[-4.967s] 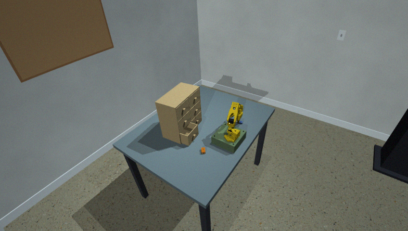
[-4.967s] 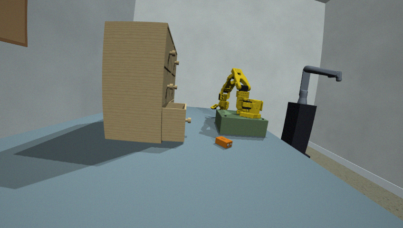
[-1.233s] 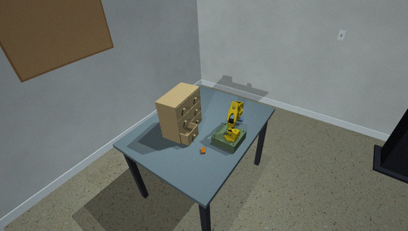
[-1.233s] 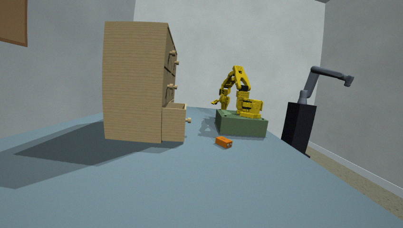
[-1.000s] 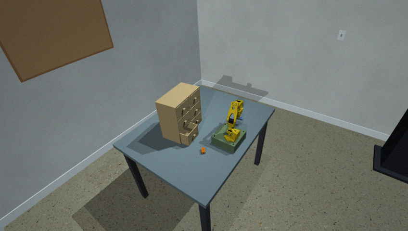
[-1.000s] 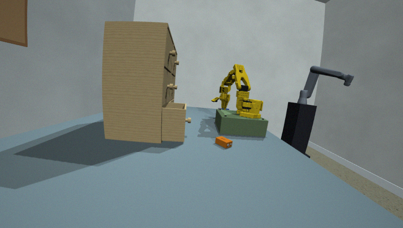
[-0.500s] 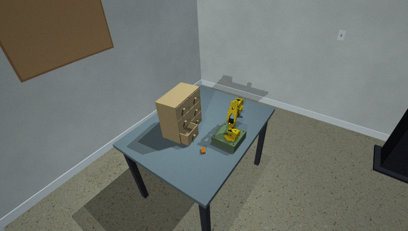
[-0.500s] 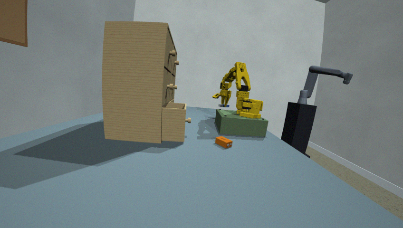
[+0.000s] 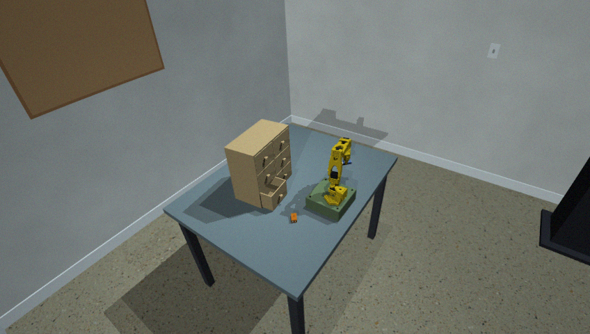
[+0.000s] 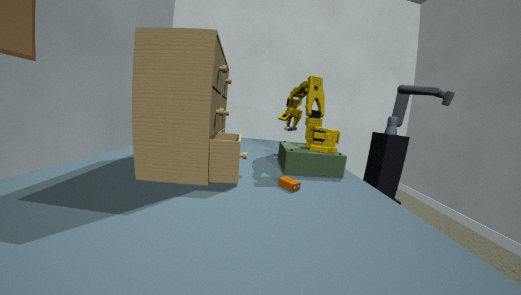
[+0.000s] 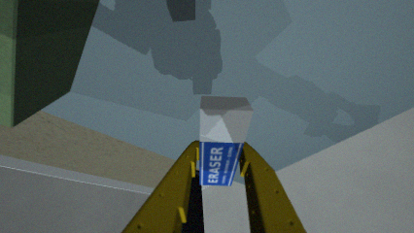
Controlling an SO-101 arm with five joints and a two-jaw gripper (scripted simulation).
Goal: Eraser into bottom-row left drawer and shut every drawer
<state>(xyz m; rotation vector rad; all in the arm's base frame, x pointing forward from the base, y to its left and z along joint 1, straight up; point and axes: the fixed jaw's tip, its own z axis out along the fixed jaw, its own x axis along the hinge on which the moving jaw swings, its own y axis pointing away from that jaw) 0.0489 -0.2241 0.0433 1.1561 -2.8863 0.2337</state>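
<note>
White eraser with blue printed sleeve (image 9: 347, 162) (image 10: 290, 128) (image 11: 222, 162) between fingertips of yellow gripper (image 10: 293, 126) (image 11: 221, 157), pinched by its sleeve, white end jutting past the tips; held above the blue-grey table (image 9: 256, 243) (image 10: 233, 233) (image 11: 253, 29).

A corkboard (image 9: 88, 49) (image 10: 17, 31) hangs on the wall — and a grey arm (image 10: 418, 90) stands atop a black pedestal (image 9: 575, 215) (image 10: 387, 164).

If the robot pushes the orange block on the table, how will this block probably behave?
The orange block would probably slide rather than roll, since its sides look flat. It seems unlikely to tip, as it lies low on a long side. Its straight edges suggest it is stiff.
</note>
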